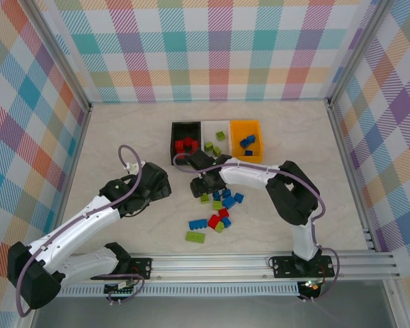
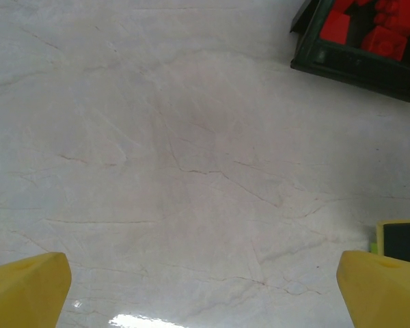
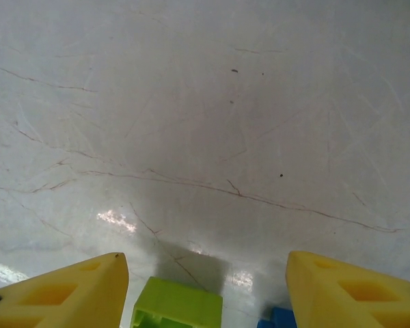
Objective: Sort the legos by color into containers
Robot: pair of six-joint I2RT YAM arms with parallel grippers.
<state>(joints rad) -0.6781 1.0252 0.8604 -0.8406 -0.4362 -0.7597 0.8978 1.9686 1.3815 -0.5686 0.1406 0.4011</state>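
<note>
The containers stand in a row at the back: a black bin (image 1: 178,134) with red legos (image 1: 186,144), a white bin (image 1: 210,128) with green ones, and an orange bin (image 1: 246,126) with blue ones. Loose red, blue and green legos (image 1: 222,208) lie scattered in front. My right gripper (image 1: 202,187) (image 3: 205,273) hangs low at the left edge of that scatter. It is open, with a lime green brick (image 3: 176,306) between its fingers, nearer the left one. A blue brick (image 3: 276,318) lies by the right finger. My left gripper (image 1: 161,186) (image 2: 201,287) is wide open over bare table.
The black bin's corner with red bricks (image 2: 359,41) shows at the top right of the left wrist view. A long green brick (image 1: 195,236) and a blue one (image 1: 197,223) lie nearest the arm bases. Checked walls close off the table on three sides.
</note>
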